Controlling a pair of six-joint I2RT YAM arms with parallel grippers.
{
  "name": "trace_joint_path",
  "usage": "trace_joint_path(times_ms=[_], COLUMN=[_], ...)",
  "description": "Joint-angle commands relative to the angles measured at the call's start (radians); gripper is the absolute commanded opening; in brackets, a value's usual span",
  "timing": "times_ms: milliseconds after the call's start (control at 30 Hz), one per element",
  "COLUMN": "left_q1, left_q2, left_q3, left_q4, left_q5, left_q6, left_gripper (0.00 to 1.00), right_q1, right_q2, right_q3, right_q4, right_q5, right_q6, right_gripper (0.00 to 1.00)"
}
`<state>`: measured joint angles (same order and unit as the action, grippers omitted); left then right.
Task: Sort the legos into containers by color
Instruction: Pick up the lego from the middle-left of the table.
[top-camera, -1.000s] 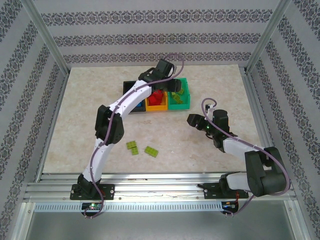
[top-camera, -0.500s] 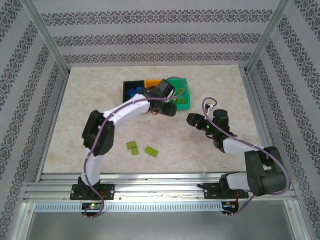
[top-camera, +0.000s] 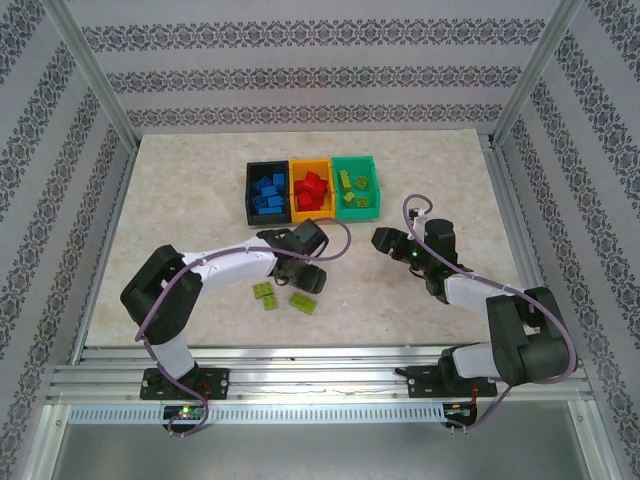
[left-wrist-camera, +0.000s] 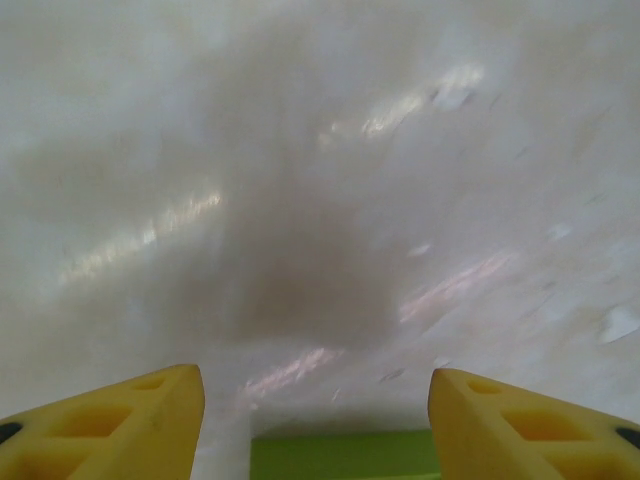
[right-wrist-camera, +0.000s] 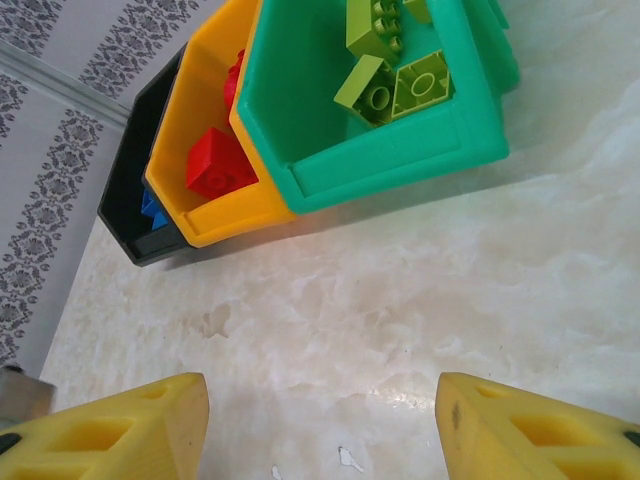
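Note:
Three joined bins stand at the back: black (top-camera: 250, 190) with blue legos (top-camera: 268, 192), orange-yellow (top-camera: 312, 212) with red legos (top-camera: 312, 188), and green (top-camera: 375, 186) with lime legos (top-camera: 352, 190). Three lime legos lie loose on the table, two at the left (top-camera: 265, 295) and one at the right (top-camera: 303, 302). My left gripper (top-camera: 302, 278) hangs open just above the right one, whose lime edge (left-wrist-camera: 345, 455) shows low between the yellow fingers (left-wrist-camera: 120, 425). My right gripper (top-camera: 380, 240) is open over bare table, facing the green bin (right-wrist-camera: 400, 150), orange bin (right-wrist-camera: 215, 215) and black bin (right-wrist-camera: 125, 205).
The marble tabletop (top-camera: 180, 200) is ringed by patterned walls and metal frame posts (top-camera: 95, 85). A metal rail (top-camera: 320, 380) runs along the near edge by the arm bases. Open tabletop (right-wrist-camera: 380, 300) lies between my right gripper and the bins.
My left arm has pulled back from over the green bin and swung down towards the near table, ending over the loose lime legos. The right arm has not moved.

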<state>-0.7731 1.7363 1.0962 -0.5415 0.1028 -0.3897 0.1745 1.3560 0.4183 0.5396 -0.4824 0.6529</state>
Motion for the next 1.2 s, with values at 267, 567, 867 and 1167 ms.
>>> trace_joint_path(times_ms=[267,567,867,1167], left_q1=[-0.064,-0.103,-0.133,-0.15], left_q2=[-0.06,-0.062,-0.034,0.007], left_q3=[-0.033,-0.005,-0.008,0.004], left_q4=[-0.053,-0.137,-0.127,-0.173], left_q5=[-0.091,-0.138,-0.086,-0.115], left_q6=[-0.05,-0.073,-0.098,-0.115], left_gripper=[0.7,0.81,0.82,0.82], right_q1=[0.017,0.019,0.021,0.025], right_q2=[0.008,0.011,0.014,0.019], right_q3=[-0.001,0.0,0.003,0.005], right_q4=[0.045,0.044,0.045,0.044], right_q5=[-0.021,-0.021,-0.022,-0.024], right_q6=[0.002,0.001,0.001,0.002], right_gripper=[0.62,0.62,0.63,0.63])
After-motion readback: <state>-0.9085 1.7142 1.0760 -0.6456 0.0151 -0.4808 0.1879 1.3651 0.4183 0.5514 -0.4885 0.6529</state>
